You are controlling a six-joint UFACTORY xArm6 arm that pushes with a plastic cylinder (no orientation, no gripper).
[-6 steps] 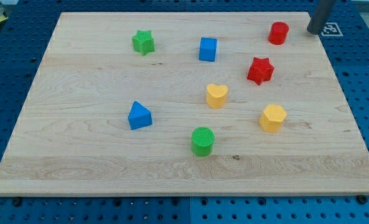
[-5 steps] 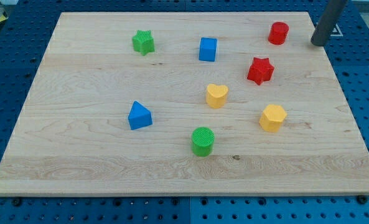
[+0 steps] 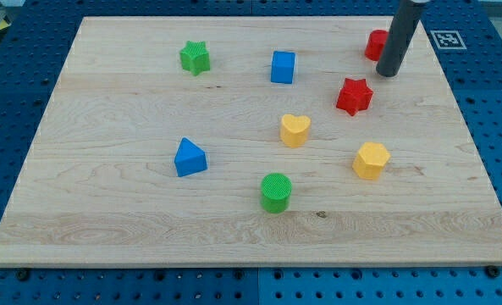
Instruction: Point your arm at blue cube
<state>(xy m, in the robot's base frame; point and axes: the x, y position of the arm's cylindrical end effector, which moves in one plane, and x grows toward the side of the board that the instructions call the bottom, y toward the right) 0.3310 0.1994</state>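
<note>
The blue cube (image 3: 283, 67) sits on the wooden board (image 3: 107, 102) toward the view's top, a little right of centre. My dark rod comes down from the view's top right, and my tip (image 3: 388, 74) rests on the board well to the right of the blue cube. The tip is just below the red cylinder (image 3: 374, 44), which the rod partly hides, and just above and right of the red star (image 3: 354, 96).
A green star (image 3: 195, 58) lies left of the blue cube. A yellow heart (image 3: 295, 130), a yellow hexagonal block (image 3: 371, 160), a green cylinder (image 3: 276, 192) and a blue triangular block (image 3: 189, 158) lie lower on the board.
My tip has moved from the board's top right edge leftward and downward onto the board, now in front of the red cylinder. No block has moved.
</note>
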